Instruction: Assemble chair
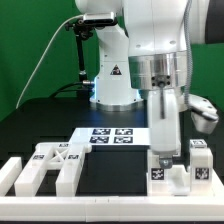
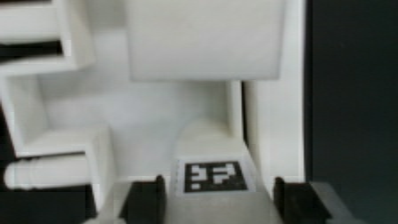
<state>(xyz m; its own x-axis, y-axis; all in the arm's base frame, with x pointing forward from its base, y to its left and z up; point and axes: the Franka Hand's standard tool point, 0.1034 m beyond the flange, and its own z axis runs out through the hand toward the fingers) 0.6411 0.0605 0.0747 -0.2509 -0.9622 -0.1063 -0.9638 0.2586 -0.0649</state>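
The pincer (image 1: 165, 157) could knock over the small chair part (image 1: 163, 173) or let it slip if it lifts with a weak or crooked hold, because the part is thin and another part (image 1: 200, 160) sits just beside it. The pincer is partly open with a finger (image 2: 150, 197) on each side of that tagged part, but I cannot tell if it is squeezing. The part stands by the worktop's (image 1: 110, 172) near edge, toward the exterior view's right corner; more chair parts (image 1: 40, 165) lie by the other near corner.

Matte white plastic chair (image 1: 45, 168); glossy white arm (image 1: 160, 30); matte black table (image 1: 40, 125)
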